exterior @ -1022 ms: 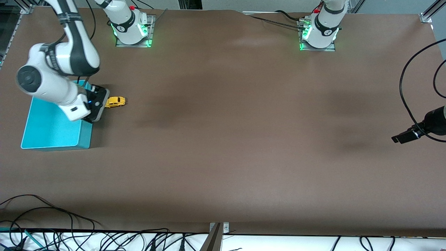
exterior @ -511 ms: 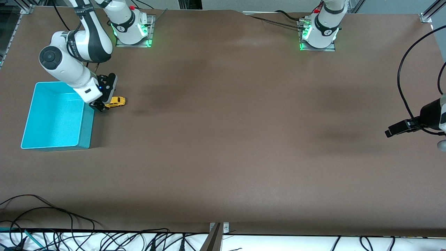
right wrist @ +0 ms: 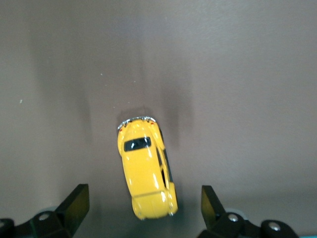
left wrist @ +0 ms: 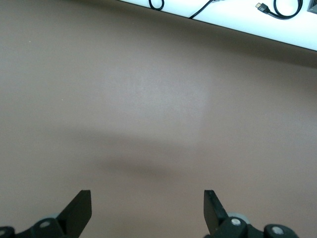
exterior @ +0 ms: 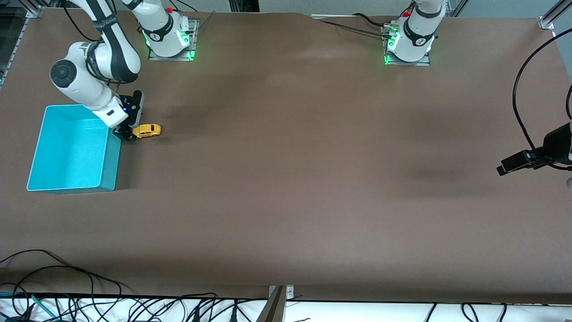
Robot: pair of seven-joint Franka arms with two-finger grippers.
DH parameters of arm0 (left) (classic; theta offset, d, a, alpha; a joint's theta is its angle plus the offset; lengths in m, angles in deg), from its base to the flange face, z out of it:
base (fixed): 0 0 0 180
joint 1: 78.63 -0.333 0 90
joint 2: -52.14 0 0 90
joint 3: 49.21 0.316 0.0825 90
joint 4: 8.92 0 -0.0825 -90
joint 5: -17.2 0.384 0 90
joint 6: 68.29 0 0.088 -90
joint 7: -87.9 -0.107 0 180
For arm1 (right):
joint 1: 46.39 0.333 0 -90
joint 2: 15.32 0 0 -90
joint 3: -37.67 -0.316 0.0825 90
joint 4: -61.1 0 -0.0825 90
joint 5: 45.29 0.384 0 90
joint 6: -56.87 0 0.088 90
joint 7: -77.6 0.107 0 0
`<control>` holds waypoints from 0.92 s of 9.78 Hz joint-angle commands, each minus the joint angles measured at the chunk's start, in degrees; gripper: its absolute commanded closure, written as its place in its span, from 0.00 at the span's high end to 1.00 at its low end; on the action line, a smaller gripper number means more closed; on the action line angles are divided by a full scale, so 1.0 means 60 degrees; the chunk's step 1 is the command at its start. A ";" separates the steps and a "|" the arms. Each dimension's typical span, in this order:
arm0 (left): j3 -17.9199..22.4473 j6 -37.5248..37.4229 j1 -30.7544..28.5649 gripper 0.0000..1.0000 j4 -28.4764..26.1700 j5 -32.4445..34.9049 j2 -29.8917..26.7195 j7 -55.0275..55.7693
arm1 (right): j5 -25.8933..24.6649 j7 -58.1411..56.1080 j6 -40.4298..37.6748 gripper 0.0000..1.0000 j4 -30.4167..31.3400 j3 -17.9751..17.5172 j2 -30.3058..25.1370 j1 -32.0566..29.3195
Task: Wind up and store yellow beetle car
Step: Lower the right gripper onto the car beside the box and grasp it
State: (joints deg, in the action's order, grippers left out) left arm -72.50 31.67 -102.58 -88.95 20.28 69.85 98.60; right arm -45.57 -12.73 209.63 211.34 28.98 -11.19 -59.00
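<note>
Lowered since a second ago, the right tool straddles the yellow beetle car, fingers spread; the left tool waits agape over bare surface.

Even overhead light on the brown table, soft broad arm shadows smeared across it. Green glow at both bases. The right wrist view is slightly soft, a short dark shadow beside the car. The left wrist view shows a bright, washed-out strip along the table's edge.

Turquoise bin (open-topped) on brown table.
</note>
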 commanded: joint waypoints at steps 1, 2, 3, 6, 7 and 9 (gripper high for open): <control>-0.0175 -0.0194 -0.0037 1.00 0.0169 -0.0073 -0.0008 -0.0289 | 0.0164 -0.0254 0.0818 1.00 0.0170 -0.0149 0.0482 -0.0124; -0.0204 -0.0194 -0.0051 1.00 0.0169 -0.0073 -0.0008 -0.0303 | 0.0150 -0.0254 0.0994 1.00 0.0199 -0.0164 0.0614 -0.0124; -0.0205 -0.0194 -0.0051 1.00 0.0169 -0.0073 -0.0008 -0.0405 | 0.0149 -0.0268 0.1257 1.00 0.0286 -0.0164 0.0716 -0.0124; -0.0219 -0.0194 -0.0037 1.00 0.0155 -0.0073 0.0007 -0.0406 | 0.0120 -0.0547 0.1333 0.50 0.0316 -0.0164 0.0747 -0.0124; -0.0205 -0.0194 -0.0037 1.00 0.0169 -0.0073 0.0007 -0.0420 | 0.0135 -0.0547 0.1333 0.27 0.0316 -0.0164 0.0747 -0.0124; -0.0205 -0.0180 -0.0037 1.00 0.0155 -0.0088 0.0007 -0.0421 | 0.0135 -0.0547 0.1173 0.00 0.0316 -0.0164 0.0471 -0.0124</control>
State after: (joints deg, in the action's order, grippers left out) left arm -73.45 31.67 -102.55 -88.94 20.28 69.85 97.56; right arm -45.57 -14.54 216.27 212.28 28.69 -6.54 -59.00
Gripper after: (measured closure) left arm 0.000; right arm 0.542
